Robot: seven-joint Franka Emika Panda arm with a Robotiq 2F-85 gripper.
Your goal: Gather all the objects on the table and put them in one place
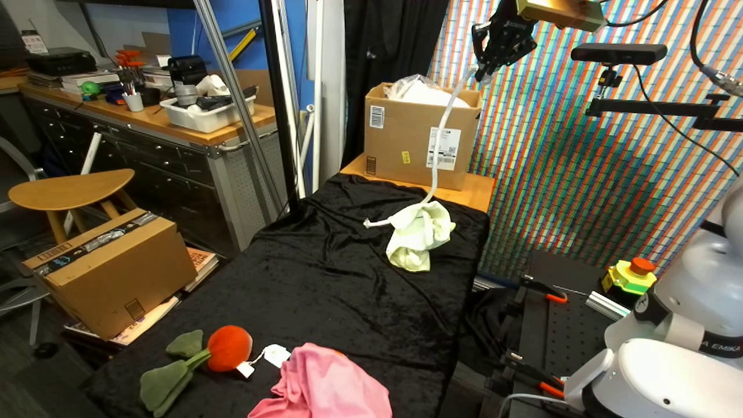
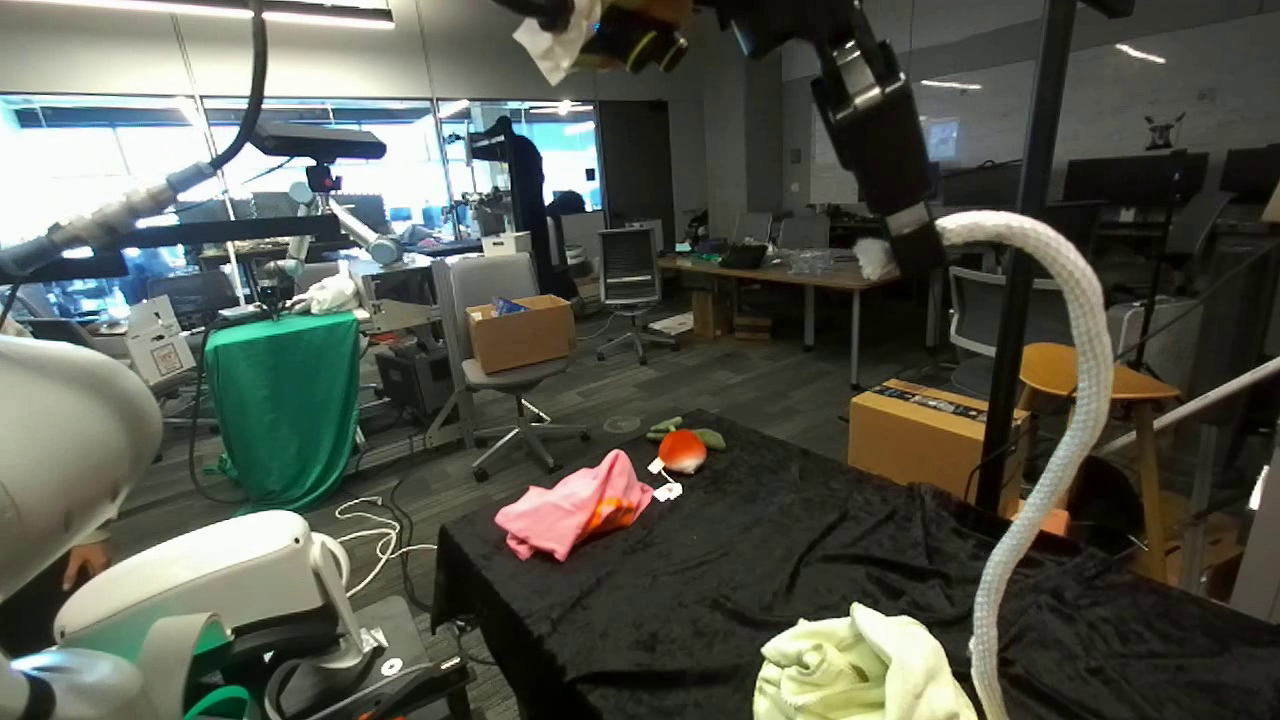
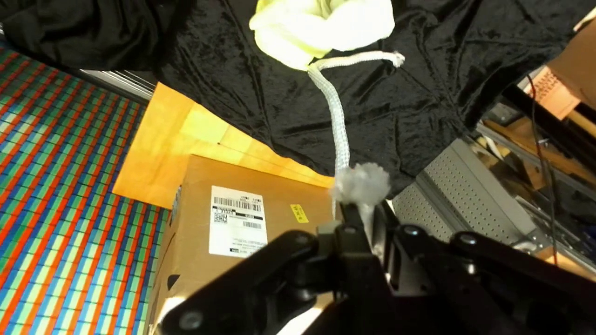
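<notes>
My gripper (image 1: 482,74) is high above the far end of the table (image 1: 336,290), its fingers pinching one frayed end of the white rope (image 1: 444,128). In the wrist view that fluffy tip pokes out past the gripper (image 3: 368,209). The rope hangs to the black cloth and passes by the cream plush heap (image 1: 424,229), partly hidden there; its loose end lies beyond. I cannot tell if the heap is one piece. At the opposite end, the pink cloth (image 2: 580,505) lies crumpled near the red plush ball (image 1: 230,347) with green leaves (image 1: 168,383).
A cardboard box (image 1: 400,139) stands on the wooden strip (image 1: 482,191) at the table's end, just below my gripper. Another box (image 1: 116,273) sits low beside the table, near a wooden stool (image 1: 69,188). A black post (image 2: 1020,250) rises close to the table edge.
</notes>
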